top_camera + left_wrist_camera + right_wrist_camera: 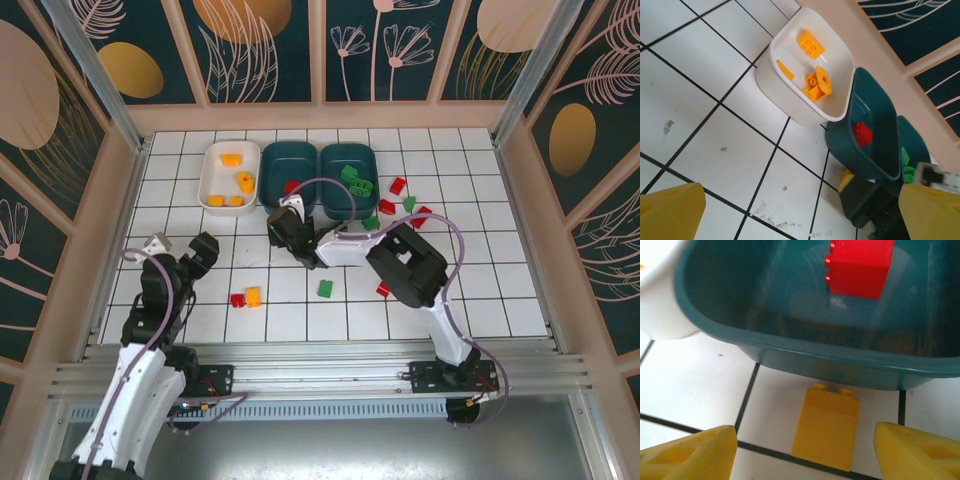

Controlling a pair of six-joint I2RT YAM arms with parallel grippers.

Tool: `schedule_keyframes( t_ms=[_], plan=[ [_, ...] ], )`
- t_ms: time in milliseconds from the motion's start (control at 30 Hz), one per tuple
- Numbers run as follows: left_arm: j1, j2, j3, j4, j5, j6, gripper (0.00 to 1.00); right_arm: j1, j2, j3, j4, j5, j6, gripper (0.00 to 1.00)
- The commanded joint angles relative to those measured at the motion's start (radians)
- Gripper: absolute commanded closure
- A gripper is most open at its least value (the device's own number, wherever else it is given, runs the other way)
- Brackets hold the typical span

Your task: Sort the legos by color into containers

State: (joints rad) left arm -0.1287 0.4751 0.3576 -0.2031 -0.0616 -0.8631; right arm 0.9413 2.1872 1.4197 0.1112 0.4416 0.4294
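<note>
An orange-yellow lego point(826, 426) lies flat on a tile just in front of the middle teal container point(840, 365), which holds a red lego point(858, 267). My right gripper point(802, 442) is open and low, its fingers either side of that lego without touching it; it is at the tray's near edge point(285, 214). My left gripper point(205, 247) is open and empty over bare tile point(800, 220). The white container point(212, 160) point(785, 97) holds several orange legos point(812, 82). The right teal container point(372, 165) holds green legos point(352, 180).
Loose legos lie on the tiles: red ones point(397, 185) point(386, 207) point(421, 217) and green ones point(409, 203) point(371, 222) right of the trays, a green point(325, 288) and a red point(383, 289) nearer, a red point(238, 299) and an orange point(253, 296) at the near left.
</note>
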Motion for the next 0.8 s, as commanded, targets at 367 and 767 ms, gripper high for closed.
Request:
schedule_keyframes(
  t_ms=[367,767],
  plan=[
    [0.006,-0.046,-0.040,-0.047,0.041,-0.043,0.02,-0.033,0.087,0.089,-0.096,0.027,0.117,0.41],
    [0.006,-0.018,-0.020,-0.045,0.034,-0.021,0.02,0.014,-0.070,-0.070,0.043,0.018,0.046,0.75]
  ],
)
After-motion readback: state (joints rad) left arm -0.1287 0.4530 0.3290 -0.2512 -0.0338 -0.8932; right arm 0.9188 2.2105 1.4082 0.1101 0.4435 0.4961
